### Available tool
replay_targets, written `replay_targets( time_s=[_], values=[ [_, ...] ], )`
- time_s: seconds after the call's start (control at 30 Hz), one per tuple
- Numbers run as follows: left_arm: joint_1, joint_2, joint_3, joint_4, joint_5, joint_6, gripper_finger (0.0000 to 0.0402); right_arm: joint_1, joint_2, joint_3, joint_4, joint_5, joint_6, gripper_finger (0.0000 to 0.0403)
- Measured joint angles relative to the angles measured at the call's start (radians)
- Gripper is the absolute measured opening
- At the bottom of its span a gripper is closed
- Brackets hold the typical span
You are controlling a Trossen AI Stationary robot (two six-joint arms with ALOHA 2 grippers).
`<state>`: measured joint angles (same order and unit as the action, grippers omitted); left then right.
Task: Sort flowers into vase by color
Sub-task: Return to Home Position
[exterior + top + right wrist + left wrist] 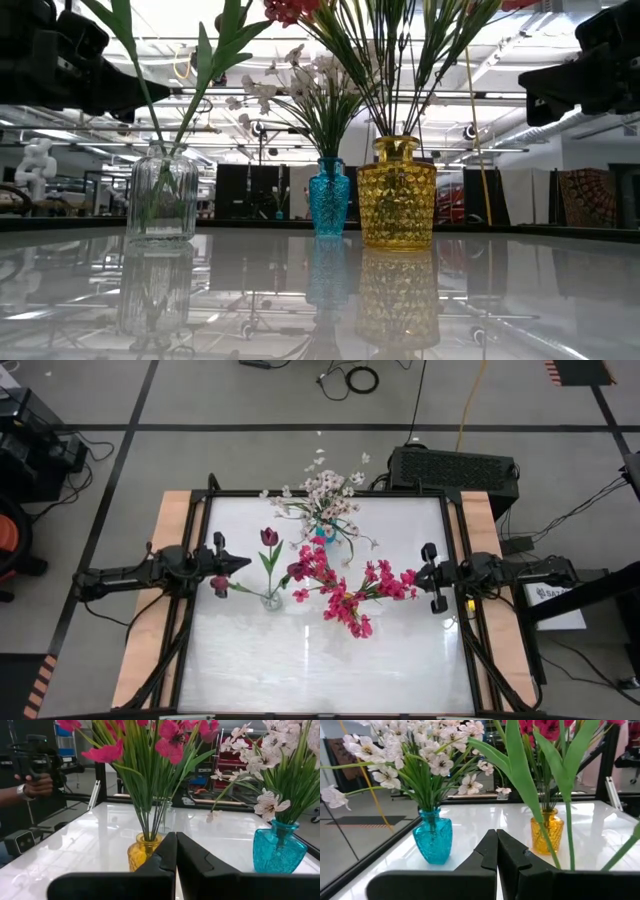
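I record three bunches of green-stemmed artificial flowers, each standing in its own vase. The sprays of small white-pink blossoms point(325, 488) stand upright in the small blue glass vase point(329, 195), and the clusters of magenta blooms point(345, 600) fan wide from the yellow knobbed glass vase point(397, 192) near it. The dark maroon tulips point(269, 537), long-leaved, lean apart in the clear ribbed glass vase point(162, 195), toward my left side.

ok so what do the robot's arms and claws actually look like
The left arm and right arm are slim, jointed and matte black, with no markings I can make out. Each ends in a black two-finger claw. The left claw and right claw have flat, wedge-shaped fingers tapering to a point, mounted on a wide black crossbar.
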<state>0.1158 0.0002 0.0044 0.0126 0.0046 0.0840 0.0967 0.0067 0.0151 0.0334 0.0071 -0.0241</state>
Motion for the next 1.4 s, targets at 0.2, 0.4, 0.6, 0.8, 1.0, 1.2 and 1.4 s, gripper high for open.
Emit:
replay_targets(
  time_s=[0.2,0.4,0.6,0.8,1.0,1.2,1.4],
  values=[
    [0.015,0.0,0.0,-0.001,0.032,-0.024,0.0001,0.0,0.0,0.0,0.0,0.001,-0.006,0.0],
    [0.014,0.0,0.0,-0.001,0.037,-0.034,0.0001,0.0,0.0,0.0,0.0,-0.003,0.065,0.0],
    [-0.002,0.0,0.0,-0.001,0.04,-0.073,0.0001,0.0,0.0,0.0,-0.001,-0.004,0.064,0.0],
    [-0.048,0.0,0.0,-0.001,0.025,-0.081,0.0,0.0,0.0,0.0,-0.001,-0.004,0.064,0.0],
    [-0.093,0.0,0.0,0.001,-0.005,-0.057,0.0,0.0,0.0,0.0,-0.001,-0.004,0.064,0.0],
    [-0.108,0.0,0.0,0.008,-0.014,-0.052,0.0,0.0,0.0,0.0,-0.001,-0.004,0.064,0.0],
    [-0.112,0.0,0.0,0.008,-0.014,-0.051,0.0,0.0,0.0,0.0,-0.001,-0.004,0.064,0.0]
  ],
)
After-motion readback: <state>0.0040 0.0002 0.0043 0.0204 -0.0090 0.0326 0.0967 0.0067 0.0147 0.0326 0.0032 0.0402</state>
